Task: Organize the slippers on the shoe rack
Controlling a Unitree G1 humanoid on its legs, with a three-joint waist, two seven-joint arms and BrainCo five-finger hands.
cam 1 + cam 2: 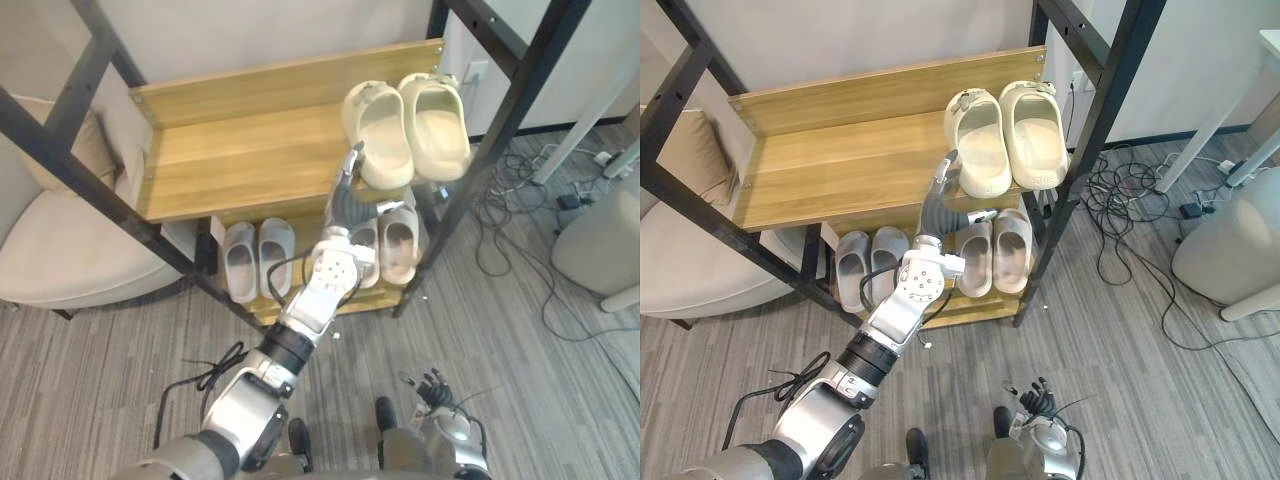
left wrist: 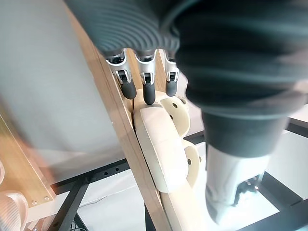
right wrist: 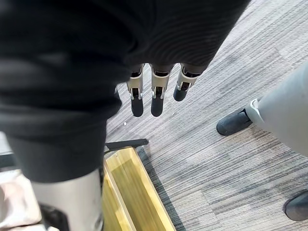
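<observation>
two cream clogs (image 1: 378, 135), two grey slippers (image 1: 240, 262), two beige slippers (image 1: 1012, 250), one rack (image 1: 230, 150).

Both eye views are looking steeply down from the head at the shoe rack (image 1: 250, 150) and the near floor (image 1: 500, 330), sharing nearly the whole scene. The left wrist view is looking along the left hand (image 2: 147, 91) at the cream slippers (image 2: 161, 154) from very close. The right wrist view is facing the floor past the right hand (image 3: 156, 103).

We see a shoe rack (image 1: 230, 150) of honey-yellow wood with a black frame. On its top shelf sit cream slippers (image 1: 380, 130), and on its lower shelf grey slippers (image 1: 240, 262) and pale beige slippers (image 1: 400, 245). Beneath it the floor (image 1: 560, 400) is grey and finely streaked.
</observation>
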